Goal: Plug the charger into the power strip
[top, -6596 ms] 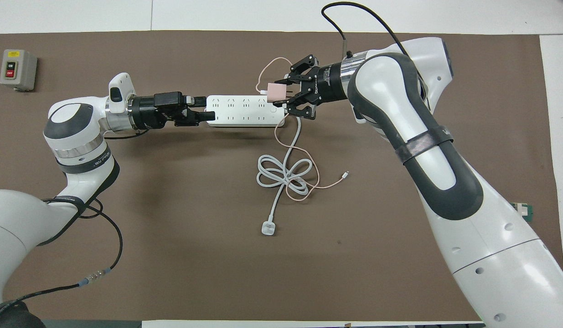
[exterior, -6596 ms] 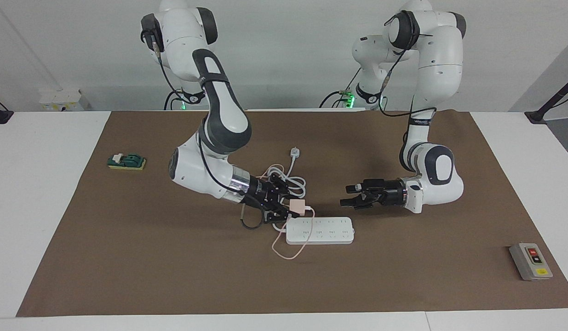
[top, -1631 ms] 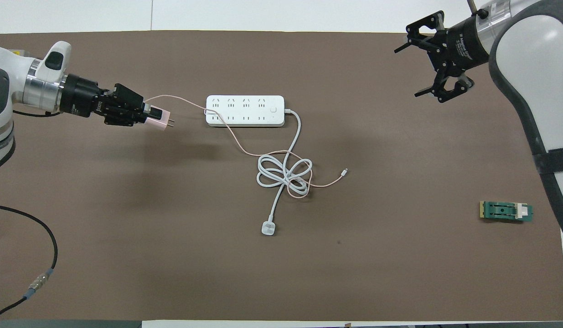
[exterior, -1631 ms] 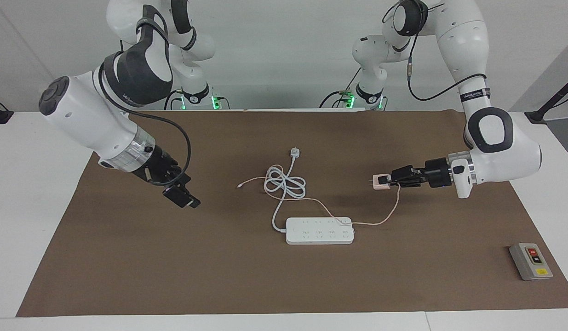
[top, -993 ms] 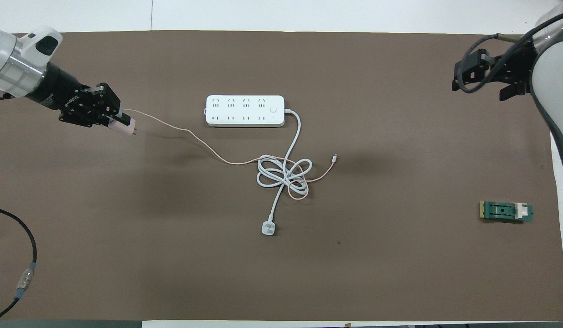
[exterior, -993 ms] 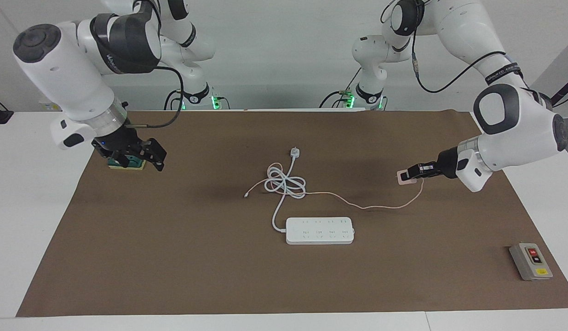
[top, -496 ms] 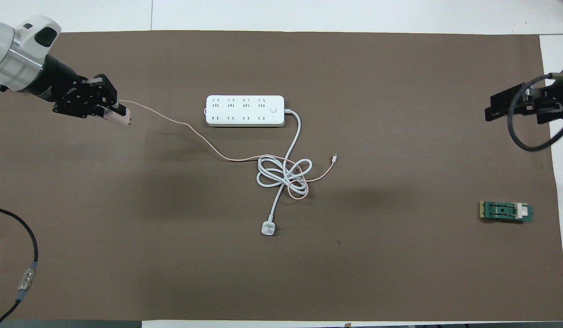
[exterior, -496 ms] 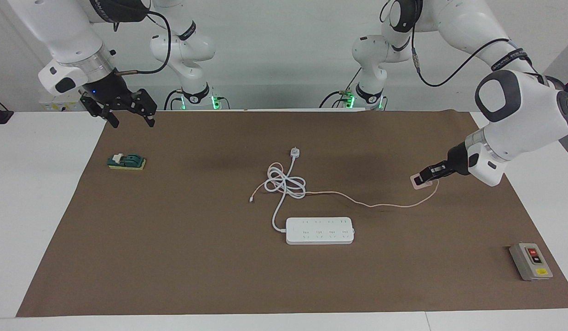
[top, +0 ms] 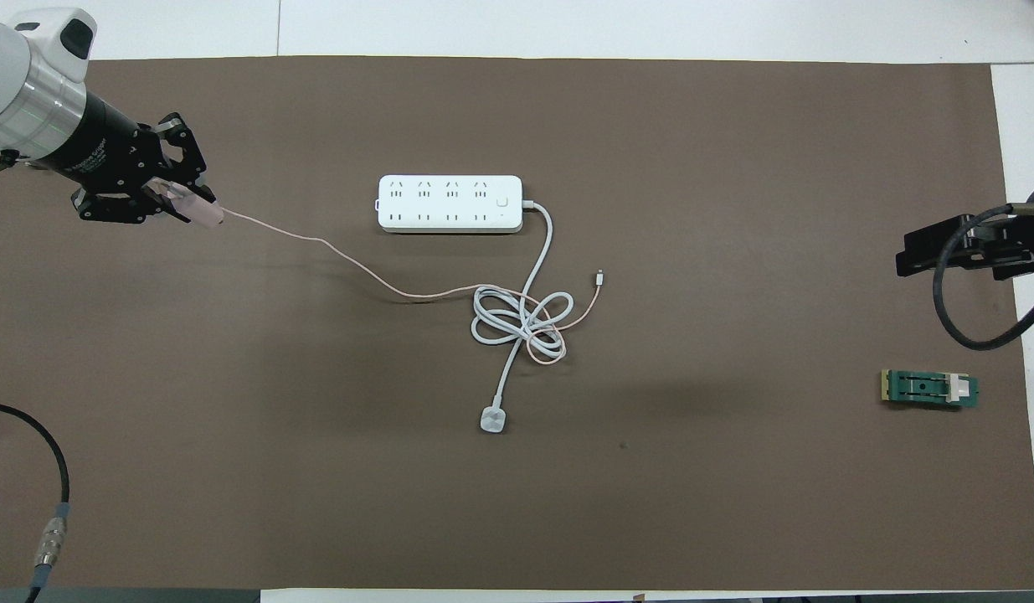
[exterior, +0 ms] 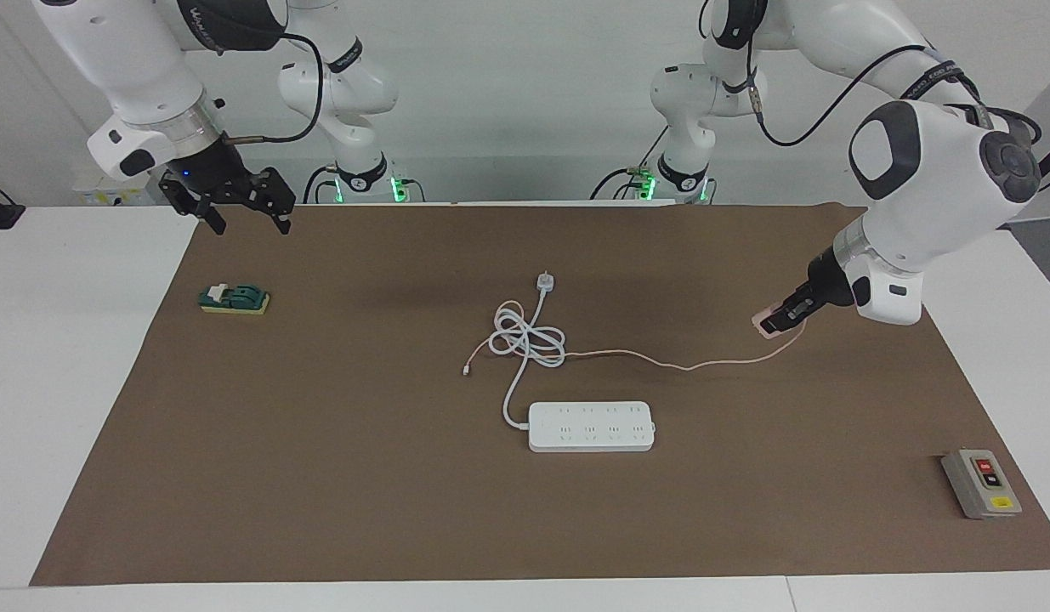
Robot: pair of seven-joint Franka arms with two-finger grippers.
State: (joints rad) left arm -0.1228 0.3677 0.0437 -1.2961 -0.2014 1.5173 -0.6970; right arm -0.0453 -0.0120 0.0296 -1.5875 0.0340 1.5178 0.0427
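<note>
Overhead view shows the left gripper clamped on the charger, held in the air over the mat toward the left arm's end of the table. The grip on the pink cube probably serves to leave the prongs free for insertion, though the prongs are too small to make out here. The cable trails from the charger across the mat and loops into the strip's coiled cord.

The strip lies flat on the mat at mid-table, sockets up, well apart from the charger; nothing is plugged in yet. To finish, the left gripper would need to carry the charger over a socket and turn the prongs downward.

Waiting high over the mat's corner at its own end, the right gripper has its fingers apart and holds nothing, near the green block.
</note>
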